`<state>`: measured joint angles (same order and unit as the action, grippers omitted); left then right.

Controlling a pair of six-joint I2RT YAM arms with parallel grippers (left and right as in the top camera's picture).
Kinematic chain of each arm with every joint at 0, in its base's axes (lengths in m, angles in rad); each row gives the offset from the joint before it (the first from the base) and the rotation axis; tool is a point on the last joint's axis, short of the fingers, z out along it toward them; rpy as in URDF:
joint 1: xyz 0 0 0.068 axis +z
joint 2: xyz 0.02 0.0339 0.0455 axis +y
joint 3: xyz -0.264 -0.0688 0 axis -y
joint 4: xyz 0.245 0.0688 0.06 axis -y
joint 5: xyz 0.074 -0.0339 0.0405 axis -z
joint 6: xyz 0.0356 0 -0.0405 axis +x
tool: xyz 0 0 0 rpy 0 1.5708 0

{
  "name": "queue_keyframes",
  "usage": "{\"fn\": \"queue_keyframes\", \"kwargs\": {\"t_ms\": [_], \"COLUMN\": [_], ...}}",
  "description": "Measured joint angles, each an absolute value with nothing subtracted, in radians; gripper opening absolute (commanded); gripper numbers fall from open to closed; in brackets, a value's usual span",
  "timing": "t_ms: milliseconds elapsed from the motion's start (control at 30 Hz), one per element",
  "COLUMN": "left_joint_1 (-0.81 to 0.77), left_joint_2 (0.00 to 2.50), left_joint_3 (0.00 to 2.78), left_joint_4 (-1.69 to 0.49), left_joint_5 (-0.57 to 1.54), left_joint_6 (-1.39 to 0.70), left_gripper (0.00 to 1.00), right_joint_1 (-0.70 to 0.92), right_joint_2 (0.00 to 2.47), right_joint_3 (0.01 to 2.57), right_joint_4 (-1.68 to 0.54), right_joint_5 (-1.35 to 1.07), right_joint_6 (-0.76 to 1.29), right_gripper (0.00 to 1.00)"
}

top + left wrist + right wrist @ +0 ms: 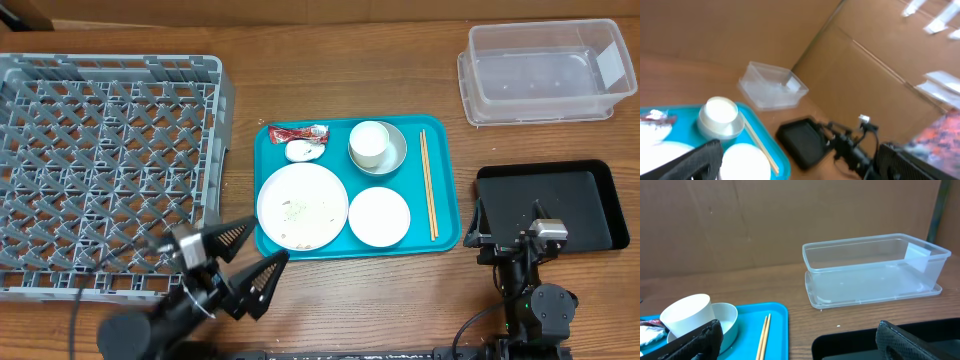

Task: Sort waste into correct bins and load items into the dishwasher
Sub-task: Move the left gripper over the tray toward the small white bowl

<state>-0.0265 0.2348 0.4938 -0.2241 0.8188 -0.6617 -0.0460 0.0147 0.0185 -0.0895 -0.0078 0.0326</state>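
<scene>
On the teal serving tray lie a red wrapper, a white scrap, a large white plate with rice grains, a white cup in a grey-green bowl, a small white dish and chopsticks. The grey dish rack is at the left. The clear tub is at the back right, with the black tray in front of it. My left gripper is open and empty beside the plate's front left. My right gripper is open and empty over the black tray's near edge.
The right wrist view shows the cup, chopsticks, tub and black tray. The left wrist view shows the cup, small dish, tub and right arm. Cardboard walls stand behind the table.
</scene>
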Motion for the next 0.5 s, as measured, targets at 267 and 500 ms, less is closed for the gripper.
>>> {"fn": "queue_keyframes", "kwargs": {"t_ms": [267,500], "left_joint_1": [-0.027,-0.027], "left_joint_2": [0.795,1.063], "left_joint_3": [1.064,1.218], "left_joint_4": [-1.016,-1.221], "left_joint_5": [0.763,0.623], "left_joint_6": [-0.234,-0.115], "left_gripper": [1.0,1.0], "right_joint_1": [-0.046,-0.046], "right_joint_2": [0.015,0.015], "right_joint_3": [0.019,0.019], "right_joint_4": [-0.09,-0.09], "right_joint_5": [-0.008,-0.007], "right_joint_6": [0.033,0.033], "right_gripper": [1.0,1.0]}}
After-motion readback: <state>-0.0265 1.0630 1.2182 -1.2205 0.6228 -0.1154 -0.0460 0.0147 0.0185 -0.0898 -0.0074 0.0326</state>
